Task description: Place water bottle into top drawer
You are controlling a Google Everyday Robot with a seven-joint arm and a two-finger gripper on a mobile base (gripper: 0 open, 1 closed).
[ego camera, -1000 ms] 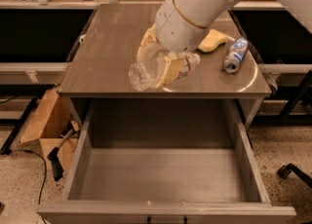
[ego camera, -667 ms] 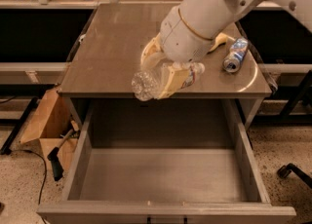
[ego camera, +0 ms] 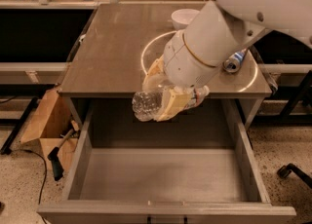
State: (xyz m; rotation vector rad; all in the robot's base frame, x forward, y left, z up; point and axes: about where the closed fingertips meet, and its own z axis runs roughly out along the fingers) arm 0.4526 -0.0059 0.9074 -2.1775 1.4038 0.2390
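Over speckled workshop flooring and a brown metal table (ego camera: 112, 47), at the gripper (ego camera: 171, 102): clamps its yellowish fingers (ego camera: 168, 108) tight around the middle of the water bottle (ego camera: 145, 105) and holds it lying sideways, with the white cap pointing toward the can's side. Has come forward since a second ago, from above the table top out past its front edge. Now hangs over the rear of the open top drawer (ego camera: 161, 179), well clear of its bare floor. Suggests a carry nearly done, with lowering and release yet to come. Leaves further back on the table a white bowl (ego camera: 184, 17) and a blue-and-white can (ego camera: 235, 61), and down on the floor beside the table a cardboard box (ego camera: 39, 125)
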